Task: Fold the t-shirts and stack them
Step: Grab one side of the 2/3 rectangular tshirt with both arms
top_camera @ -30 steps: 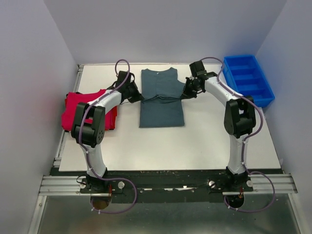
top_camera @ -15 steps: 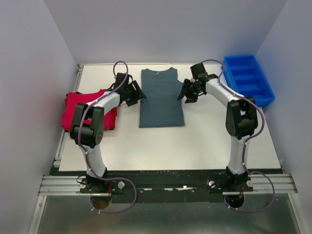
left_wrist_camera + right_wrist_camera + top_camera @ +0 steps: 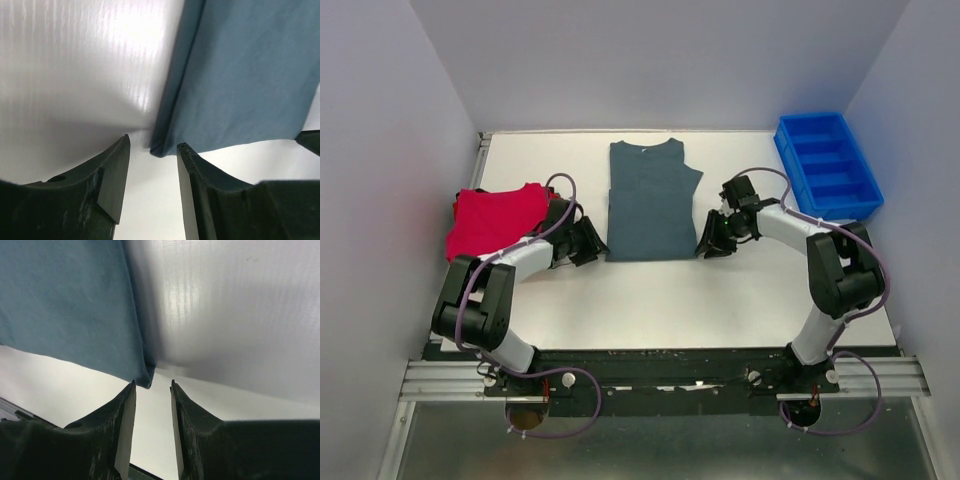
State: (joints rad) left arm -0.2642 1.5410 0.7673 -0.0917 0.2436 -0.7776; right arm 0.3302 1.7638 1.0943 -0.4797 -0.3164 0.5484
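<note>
A dark grey-teal t-shirt lies flat as a long rectangle in the middle of the table, collar at the far end. A red t-shirt lies folded at the left edge. My left gripper is low at the grey shirt's near left corner and open. In the left wrist view that corner of the shirt pokes just between the gripper's tips. My right gripper is open at the near right corner. There the shirt's corner sits against the gripper's left tip.
A blue plastic bin with dividers stands at the far right of the white table. Grey walls close in the left, right and far sides. The left arm lies close beside the red shirt.
Both grippers let go of the grey shirt's sides near the sleeves and opened. Both then moved toward me to its near corners. The shirt now lies flatter.
</note>
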